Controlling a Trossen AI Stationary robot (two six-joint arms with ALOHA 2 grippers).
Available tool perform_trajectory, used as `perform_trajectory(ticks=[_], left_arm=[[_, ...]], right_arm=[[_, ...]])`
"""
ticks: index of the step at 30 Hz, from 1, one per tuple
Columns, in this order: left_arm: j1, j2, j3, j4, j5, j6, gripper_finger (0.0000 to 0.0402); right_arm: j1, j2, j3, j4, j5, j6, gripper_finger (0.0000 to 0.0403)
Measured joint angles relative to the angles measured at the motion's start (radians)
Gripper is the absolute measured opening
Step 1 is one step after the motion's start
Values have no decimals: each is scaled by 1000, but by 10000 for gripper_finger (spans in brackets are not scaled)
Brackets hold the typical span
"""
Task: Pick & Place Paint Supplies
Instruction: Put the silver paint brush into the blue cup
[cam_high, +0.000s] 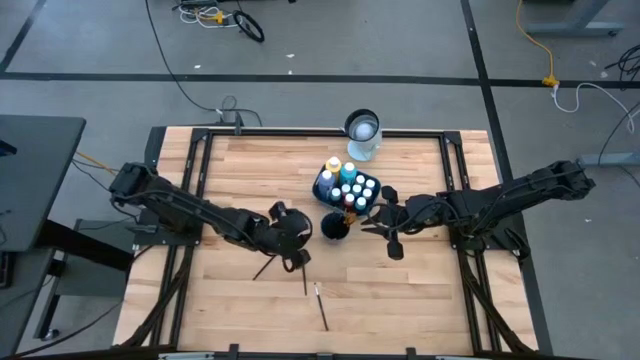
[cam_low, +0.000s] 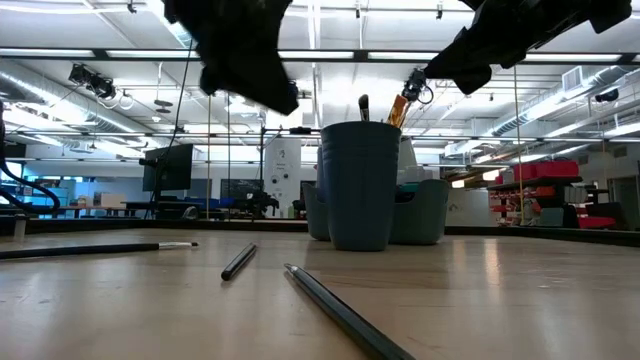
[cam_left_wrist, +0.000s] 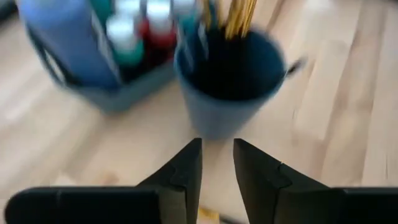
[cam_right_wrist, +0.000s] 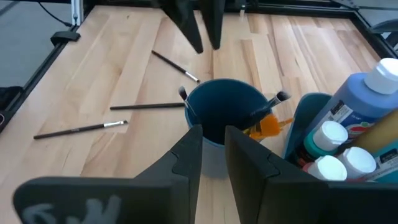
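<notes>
Left gripper, slightly parted and empty, is hovering nearest 3 loose brushes lying lengthwise just nearward.

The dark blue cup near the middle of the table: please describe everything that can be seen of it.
The dark blue cup is round, opaque and looks like plastic. It stands upright on the wooden table, open at the top, close beside the blue caddy of paint bottles. A few brushes lean inside it against the rim. Neither arm touches it.
</notes>
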Motion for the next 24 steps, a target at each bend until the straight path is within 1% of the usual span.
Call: perform_trajectory(ticks=[4,13,15,20,21,24], left_arm=[[0,13,-33,-112,50,-118,100],[15,16,-194,-86,188,-298,100],[15,16,-232,-48,221,-311,100],[15,16,-338,174,264,-332,100],[15,16,-351,200,266,-330,100],[15,16,-378,206,267,-329,100]], right_arm=[[0,0,0,4,0,0,72],[0,0,0,10,-1,0,72],[0,0,0,11,-1,0,72],[0,0,0,12,-1,0,72],[0,0,0,12,-1,0,72],[0,0,0,13,-1,0,72]])
